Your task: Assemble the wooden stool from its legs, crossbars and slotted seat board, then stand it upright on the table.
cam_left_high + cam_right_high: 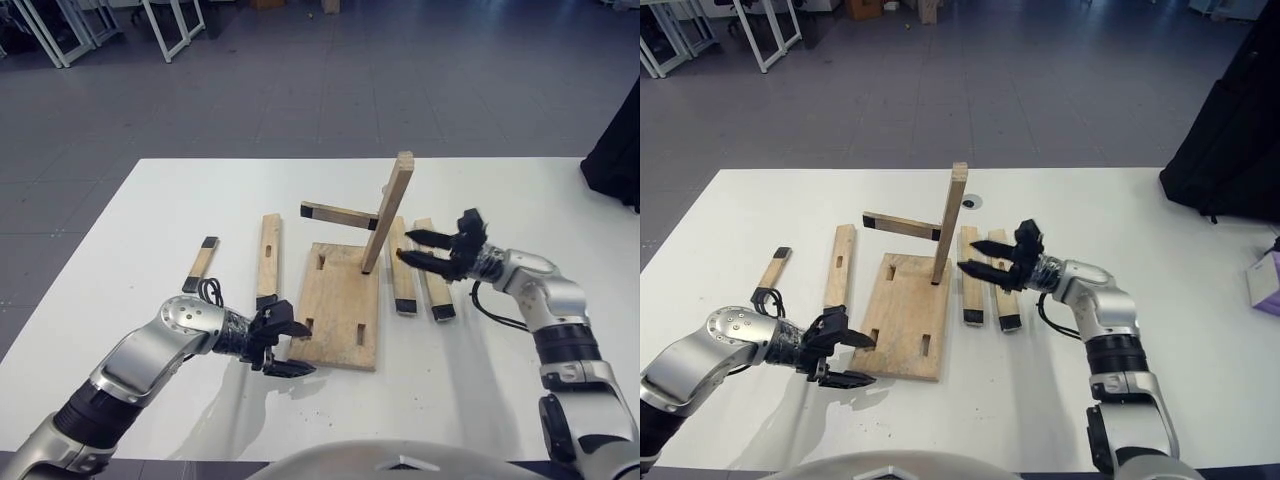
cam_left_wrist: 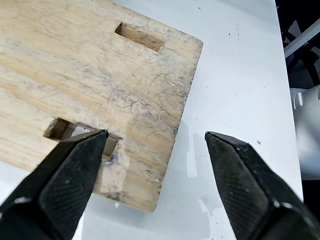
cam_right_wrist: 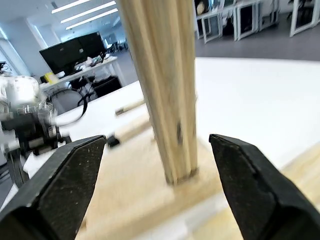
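Board (image 1: 338, 305) lies flat on worktop (image 1: 150, 220), pale, scratched, slotted; one leg (image 1: 388, 212) stands in it, crossbar (image 1: 338, 214) attached; jaws open on left gripper (image 1: 310, 348), right gripper (image 1: 404, 245)

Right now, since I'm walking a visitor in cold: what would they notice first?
A single leg stands tilted in the far right slot of the seat board, a crossbar jutting from it leftward. Open jaws flank the board: right beside the leg, left at its near corner.

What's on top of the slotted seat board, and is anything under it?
One leg stands in the seat board's far right slot, a crossbar jutting left from it; three slots are empty. The board lies flat on the table, hiding anything beneath.
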Robot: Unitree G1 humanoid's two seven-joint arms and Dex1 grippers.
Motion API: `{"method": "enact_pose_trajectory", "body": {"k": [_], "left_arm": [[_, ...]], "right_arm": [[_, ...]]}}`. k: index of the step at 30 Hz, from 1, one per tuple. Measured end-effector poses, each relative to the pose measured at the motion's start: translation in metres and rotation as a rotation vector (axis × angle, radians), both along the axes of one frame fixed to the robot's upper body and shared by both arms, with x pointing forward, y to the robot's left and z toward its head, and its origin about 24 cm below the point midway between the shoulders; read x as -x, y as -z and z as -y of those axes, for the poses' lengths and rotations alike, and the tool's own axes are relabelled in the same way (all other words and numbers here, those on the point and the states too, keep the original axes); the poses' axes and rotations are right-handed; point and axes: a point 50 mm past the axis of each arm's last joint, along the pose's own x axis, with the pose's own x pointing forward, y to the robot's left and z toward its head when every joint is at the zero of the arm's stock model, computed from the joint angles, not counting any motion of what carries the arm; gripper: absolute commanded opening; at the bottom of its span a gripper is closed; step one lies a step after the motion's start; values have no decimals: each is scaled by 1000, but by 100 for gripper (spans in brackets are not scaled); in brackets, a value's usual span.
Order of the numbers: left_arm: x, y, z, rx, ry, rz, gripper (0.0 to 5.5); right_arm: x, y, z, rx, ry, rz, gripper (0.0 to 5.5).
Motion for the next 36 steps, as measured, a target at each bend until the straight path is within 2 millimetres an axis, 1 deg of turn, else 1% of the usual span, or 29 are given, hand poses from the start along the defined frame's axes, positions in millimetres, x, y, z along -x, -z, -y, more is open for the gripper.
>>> {"method": "enact_pose_trajectory", "body": {"k": [2,4,5,7,8,9,10,12,13,14,15,17,19,22,29,34,36], "left_arm": [[0,0,0,1,0,1,360],[0,0,0,1,0,2,360],[0,0,0,1,0,2,360],[1,0,0,0,0,3,360],[1,0,0,0,0,4,360],[1,0,0,0,0,4,360],[1,0,0,0,-1,4,360],[1,0,0,0,0,5,360],[0,0,1,-1,-1,5,360],[0,0,1,-1,-1,6,360],[0,0,1,-1,0,7,360],[1,1,1,-9,-2,7,360],[0,1,1,-10,-1,8,360],[1,1,2,-9,1,7,360],[1,2,3,-5,0,7,360],[1,3,6,9,-7,12,360],[1,2,8,19,-7,21,360]], "right_arm": [[-3,-36,1,-113,49,101,381],[-8,-82,4,-223,108,230,381],[-11,-109,3,-279,147,301,381],[-13,-160,-8,-328,184,442,381],[-13,-169,-14,-331,188,469,381],[-13,-172,-19,-321,190,477,381],[-13,-171,-30,-291,172,482,381],[-11,-160,-55,-204,98,489,381],[-14,-138,-68,-96,78,482,381],[-20,-108,-76,12,74,426,381],[-24,-84,-77,70,95,415,381],[-32,-74,-74,154,117,411,381],[-35,-73,-76,146,120,397,381],[-34,-75,-82,83,102,366,381],[-32,-79,-85,78,88,370,381],[-34,-86,-75,28,151,370,381],[-35,-97,-61,-22,214,387,381]]}}
